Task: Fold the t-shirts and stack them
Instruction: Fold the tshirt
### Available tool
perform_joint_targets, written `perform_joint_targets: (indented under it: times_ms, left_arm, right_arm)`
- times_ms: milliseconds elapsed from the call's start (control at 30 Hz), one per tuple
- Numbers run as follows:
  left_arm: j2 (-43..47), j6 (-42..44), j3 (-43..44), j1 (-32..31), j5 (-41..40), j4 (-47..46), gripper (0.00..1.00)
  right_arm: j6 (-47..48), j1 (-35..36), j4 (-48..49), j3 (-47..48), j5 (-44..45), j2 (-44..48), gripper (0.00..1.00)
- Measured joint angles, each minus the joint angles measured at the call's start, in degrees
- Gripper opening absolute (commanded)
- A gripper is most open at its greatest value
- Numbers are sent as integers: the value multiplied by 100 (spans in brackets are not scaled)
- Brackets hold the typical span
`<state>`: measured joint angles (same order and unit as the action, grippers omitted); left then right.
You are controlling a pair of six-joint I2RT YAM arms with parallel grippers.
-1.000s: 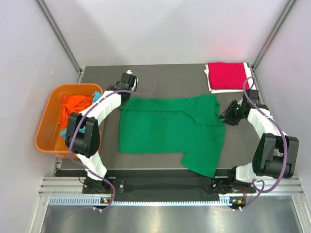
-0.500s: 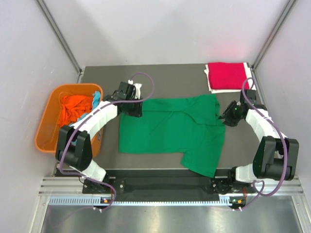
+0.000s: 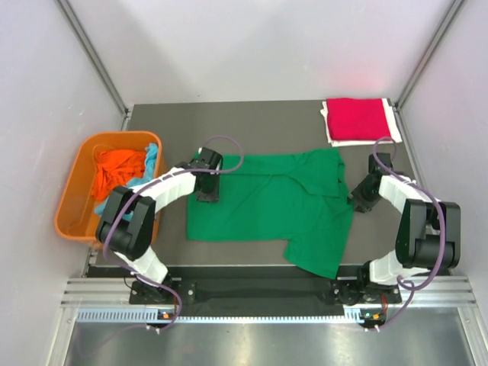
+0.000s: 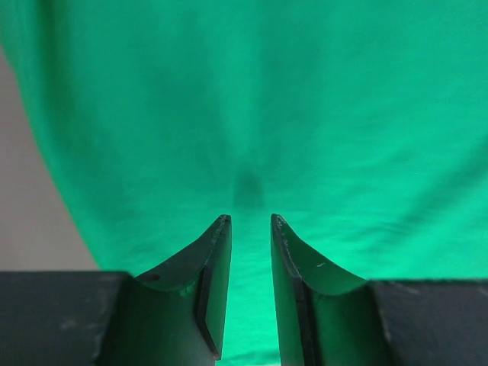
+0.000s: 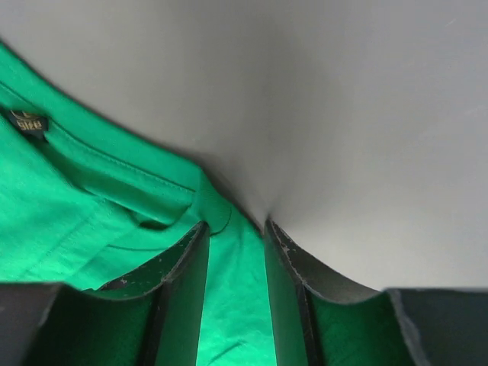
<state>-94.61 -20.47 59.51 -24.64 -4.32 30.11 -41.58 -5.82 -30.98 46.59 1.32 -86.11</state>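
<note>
A bright green t-shirt (image 3: 267, 202) lies spread out in the middle of the dark table. My left gripper (image 3: 207, 191) hangs over its left edge. In the left wrist view the left gripper (image 4: 250, 219) stands narrowly open just above the green cloth (image 4: 305, 114) and holds nothing. My right gripper (image 3: 359, 200) is at the shirt's right edge by the collar. In the right wrist view the right gripper (image 5: 236, 223) is open, with the green shirt's edge (image 5: 229, 305) lying between the jaws. A folded crimson red t-shirt (image 3: 354, 118) lies at the back right.
An orange plastic tub (image 3: 72, 217) stands on the table at its left edge and holds a crumpled orange t-shirt (image 3: 114, 171) and a light blue one (image 3: 150, 155). The red shirt rests on a white sheet (image 3: 390, 113). Grey walls enclose the table (image 3: 259, 126).
My left gripper has swung from the shirt's back-left corner toward me onto its left edge. My right gripper has shifted a little forward and down onto the right edge. The shirt has not moved.
</note>
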Motion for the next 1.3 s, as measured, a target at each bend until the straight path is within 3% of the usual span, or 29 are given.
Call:
perform_joint_targets:
  times_ms: [300, 333, 467, 600, 767, 1033, 1300]
  left_arm:
    - [245, -588, -638, -136, -741, -17, 39]
    - [306, -614, -636, -131, -756, 61, 47]
    - [511, -579, -245, 17, -734, 356, 49]
    - [599, -420, 527, 723, -149, 332, 48]
    - [590, -614, 1266, 1718, 546, 304, 51]
    - [328, -1429, 1825, 1829, 1617, 256, 52]
    - [352, -2153, 1897, 2100, 2059, -15, 55]
  right_arm:
    - [-98, -422, 243, -210, 321, 177, 36]
    - [-68, -450, 205, -195, 369, 192, 37]
    - [-4, -433, -208, -9, 463, 402, 41]
    - [-229, -286, -481, 413, 321, 745, 41]
    - [-1161, 249, -831, 1054, 190, 605, 41]
    - [-2623, 857, -1040, 1211, 90, -2, 41]
    - [-3095, 903, -1047, 1344, -28, -706, 40]
